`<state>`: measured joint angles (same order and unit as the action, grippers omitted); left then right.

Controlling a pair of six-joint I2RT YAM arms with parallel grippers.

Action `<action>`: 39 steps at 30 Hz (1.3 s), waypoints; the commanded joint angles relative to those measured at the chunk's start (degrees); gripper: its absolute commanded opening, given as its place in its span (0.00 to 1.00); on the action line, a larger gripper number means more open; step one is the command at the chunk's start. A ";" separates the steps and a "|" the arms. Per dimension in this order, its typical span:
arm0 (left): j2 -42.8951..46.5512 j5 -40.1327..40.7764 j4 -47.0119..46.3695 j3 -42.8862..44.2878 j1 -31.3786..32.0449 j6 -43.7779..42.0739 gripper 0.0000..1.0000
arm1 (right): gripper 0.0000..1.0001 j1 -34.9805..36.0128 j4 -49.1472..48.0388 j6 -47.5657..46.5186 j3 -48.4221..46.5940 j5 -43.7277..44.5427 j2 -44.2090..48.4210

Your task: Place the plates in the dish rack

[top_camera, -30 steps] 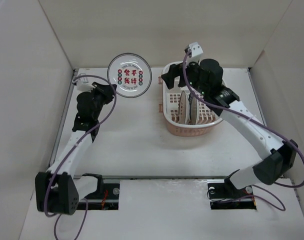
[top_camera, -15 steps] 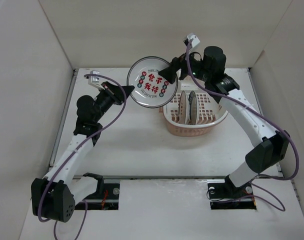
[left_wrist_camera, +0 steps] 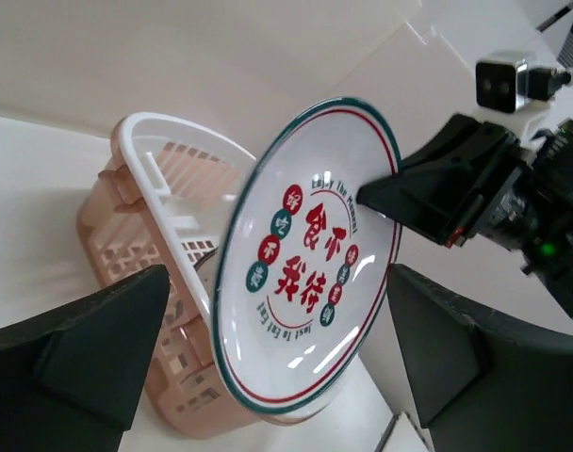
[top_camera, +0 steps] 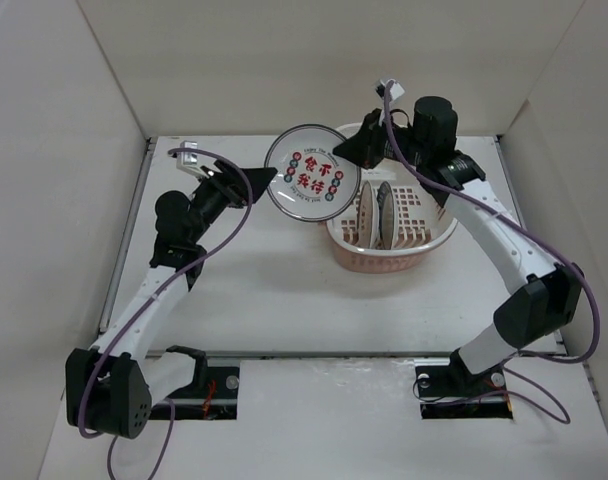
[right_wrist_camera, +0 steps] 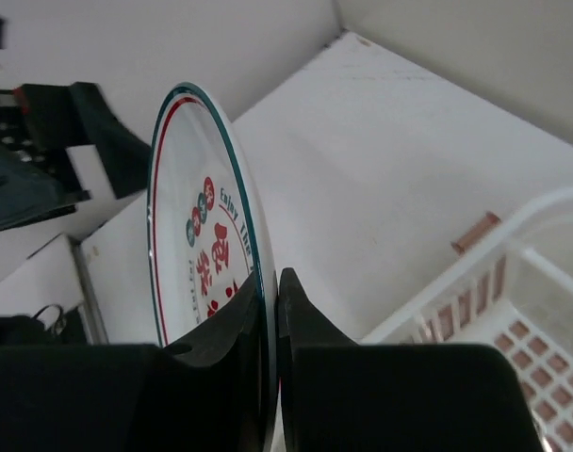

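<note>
Right gripper (right_wrist_camera: 270, 282) clamped on the rim of the red-character plate (top_camera: 311, 185), holding it tilted in the air at the dish rack's (top_camera: 436, 236) left edge. Left gripper (top_camera: 262, 180) spread wide, just beside the plate's opposite rim. Two other plates (top_camera: 367, 213) stand on edge inside the rack.

The left arm (top_camera: 149, 295) and the right arm (top_camera: 504, 250) share one build: smooth white link shells joined by bulky black joint housings, with a heavy black block at each base. A thin purple cable (top_camera: 248, 195) trails loosely along each arm. Each wrist carries a small silver-grey camera box (left_wrist_camera: 503, 83) with a dark lens. The left pincer (left_wrist_camera: 277, 282) has broad, matte black, wedge-shaped fingers (left_wrist_camera: 89, 348). The right pincer (right_wrist_camera: 270, 292) has similar black ones with rounded tips. A small green light (left_wrist_camera: 548, 250) glows on the right arm's dark wrist housing.
</note>
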<state>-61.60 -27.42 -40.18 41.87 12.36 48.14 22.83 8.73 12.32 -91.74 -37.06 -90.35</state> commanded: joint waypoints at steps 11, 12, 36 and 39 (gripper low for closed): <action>3.51 9.49 5.99 0.67 8.11 -3.13 1.00 | 0.00 7.93 19.92 -4.14 4.90 80.80 28.20; 3.51 10.01 5.99 0.67 8.73 -3.14 1.00 | 0.00 7.93 19.92 -5.53 6.65 83.18 28.21; 4.04 13.44 7.75 -0.38 13.13 -6.39 1.00 | 0.00 4.77 6.74 -13.72 20.98 88.57 16.17; 4.04 13.97 7.75 -0.38 13.13 -6.39 1.00 | 0.00 4.77 5.15 -15.82 22.40 87.33 17.66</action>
<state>-58.85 -14.09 -30.35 41.69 25.19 43.05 27.09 20.01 -0.71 -69.63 49.52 -74.91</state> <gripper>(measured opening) 0.997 0.112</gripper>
